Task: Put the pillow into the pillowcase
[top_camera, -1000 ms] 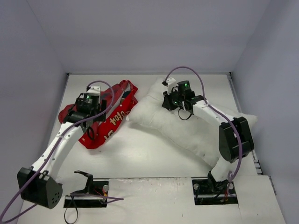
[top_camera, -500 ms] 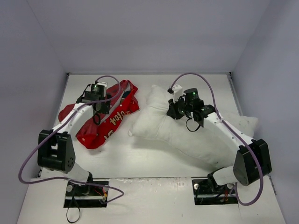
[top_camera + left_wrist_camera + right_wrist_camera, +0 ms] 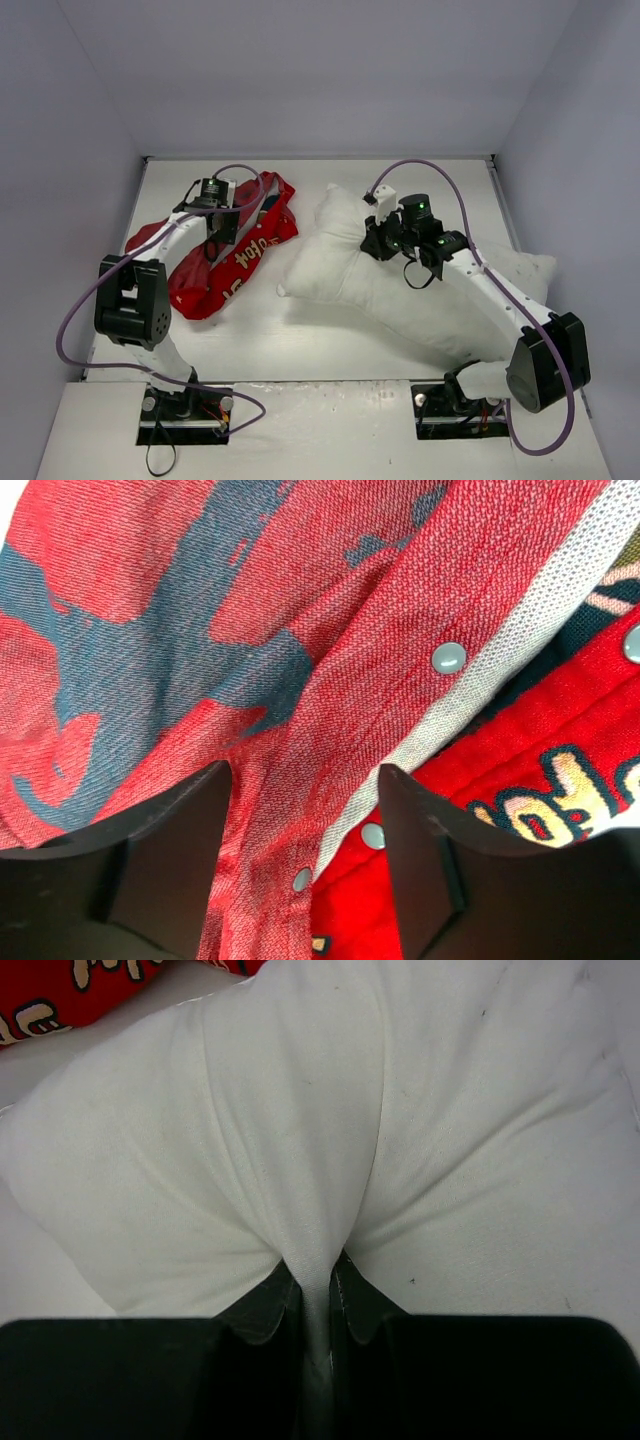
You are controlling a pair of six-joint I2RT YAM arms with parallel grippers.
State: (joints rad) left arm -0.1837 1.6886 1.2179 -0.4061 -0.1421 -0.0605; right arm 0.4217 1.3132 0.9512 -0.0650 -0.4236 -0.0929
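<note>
The right tool is clamped on a thin fold of the pillow, near its far end. The rest of the pillow sprawls across the worktop. The pillowcase lies crumpled just beside the pillow, on the left arm's side. The left tool has its jaws apart astride the hem, with the strip of snap buttons running between them and nothing squeezed yet.

Closing here may catch both layers of that hem; I cannot tell how many lie in the gap. That would pin the mouth shut and leave the pillow no way in. The right grip holds only a slim ridge of soft cloth, so a pull could slip it free or merely stretch the pillow.
</note>
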